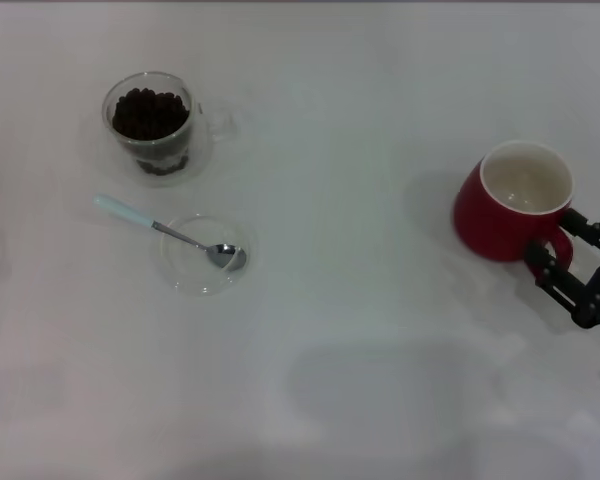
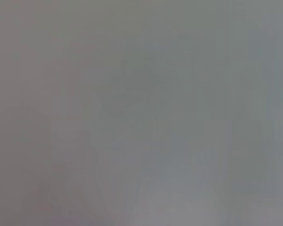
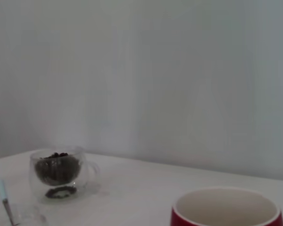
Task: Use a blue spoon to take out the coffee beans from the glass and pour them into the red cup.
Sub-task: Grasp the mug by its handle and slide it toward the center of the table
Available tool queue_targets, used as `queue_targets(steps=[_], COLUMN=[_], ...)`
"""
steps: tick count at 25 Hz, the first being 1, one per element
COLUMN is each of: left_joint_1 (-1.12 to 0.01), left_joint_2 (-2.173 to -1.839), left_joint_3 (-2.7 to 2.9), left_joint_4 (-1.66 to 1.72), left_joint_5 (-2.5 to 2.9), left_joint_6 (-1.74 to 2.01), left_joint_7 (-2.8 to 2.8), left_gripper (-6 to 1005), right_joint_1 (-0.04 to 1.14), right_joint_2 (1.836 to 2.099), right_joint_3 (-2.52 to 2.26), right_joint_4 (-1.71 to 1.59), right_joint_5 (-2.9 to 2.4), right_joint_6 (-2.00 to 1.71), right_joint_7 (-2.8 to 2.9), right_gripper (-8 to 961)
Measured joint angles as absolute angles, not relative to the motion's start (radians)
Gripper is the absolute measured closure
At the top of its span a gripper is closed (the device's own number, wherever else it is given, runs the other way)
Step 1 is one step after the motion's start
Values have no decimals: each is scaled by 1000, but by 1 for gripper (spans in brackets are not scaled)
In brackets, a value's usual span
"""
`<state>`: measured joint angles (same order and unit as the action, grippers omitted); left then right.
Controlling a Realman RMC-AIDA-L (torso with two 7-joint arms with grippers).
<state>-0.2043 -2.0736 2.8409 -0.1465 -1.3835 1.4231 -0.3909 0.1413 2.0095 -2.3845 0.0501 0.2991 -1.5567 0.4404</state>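
The glass [image 1: 158, 125] stands at the far left, filled with coffee beans [image 1: 148, 112]; it also shows in the right wrist view [image 3: 59, 173], with the beans [image 3: 56, 167] inside. The blue spoon [image 1: 165, 229] lies in front of it, its metal bowl resting in a flat clear dish [image 1: 202, 254] and its pale handle sticking up over the rim; part of the spoon shows in the right wrist view [image 3: 4, 200]. The red cup [image 1: 508, 203] stands upright at the right and looks empty; its rim shows in the right wrist view [image 3: 226, 209]. My right gripper [image 1: 552, 238] is open, its fingers on either side of the cup's handle. My left gripper is out of view.
The white table [image 1: 360, 330] stretches between the glass and the red cup. A pale wall [image 3: 155, 70] stands behind the table in the right wrist view. The left wrist view shows only a plain grey surface.
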Motion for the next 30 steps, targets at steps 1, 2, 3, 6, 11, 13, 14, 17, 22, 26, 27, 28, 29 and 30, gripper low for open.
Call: queue_targets(steps=[1, 2, 3, 6, 11, 13, 14, 17, 22, 26, 27, 28, 29, 30], left_joint_1=[-205, -205, -205, -206, -206, -207, -207, -208, -207, -207, -206, -205, -205, -203], left_joint_2=[-2074, -2074, -2074, -2073, -2070, -2070, -2070, -2070, -2070, -2070, -2070, -2071, -2071, -2071], left_joint_3=[2841, 2841, 2841, 2841, 2841, 2841, 2841, 2841, 2841, 2841, 2841, 2841, 2841, 2841], left_joint_4=[-148, -149, -152, -156, -163, -172, -174, -175, -184, -185, -186, -186, -186, -186], left_joint_5=[-1383, -1383, -1383, -1384, -1384, -1384, -1384, -1383, -1383, -1383, -1383, -1382, -1382, -1382], left_joint_6=[1423, 1423, 1423, 1423, 1422, 1422, 1421, 1421, 1420, 1420, 1420, 1420, 1420, 1420], left_joint_7=[-390, -390, -390, -390, -390, -390, -390, -390, -390, -390, -390, -390, -390, -390], left_gripper=[510, 510, 510, 510, 511, 511, 511, 511, 510, 510, 510, 509, 509, 509], right_joint_1=[142, 142, 142, 143, 144, 144, 143, 141, 138, 137, 136, 135, 135, 135], right_joint_2=[2010, 2010, 2009, 2009, 2009, 2009, 2009, 2009, 2010, 2011, 2011, 2011, 2011, 2011], right_joint_3=[-2382, -2380, -2378, -2376, -2376, -2376, -2376, -2376, -2375, -2368, -2366, -2366, -2366, -2366], right_joint_4=[48, 45, 42, 35, 5, -1, -3, -11, -20, -26, -26, -26, -26, -26], right_joint_5=[301, 304, 307, 309, 310, 310, 310, 310, 310, 310, 313, 315, 317, 319], right_joint_6=[-1553, -1549, -1545, -1516, -1467, -1462, -1462, -1467, -1470, -1466, -1464, -1463, -1461, -1458], right_joint_7=[435, 431, 428, 426, 425, 425, 425, 425, 425, 426, 426, 426, 426, 426], right_gripper=[348, 348, 348, 349, 357, 365, 368, 379, 397, 407, 409, 411, 424, 437])
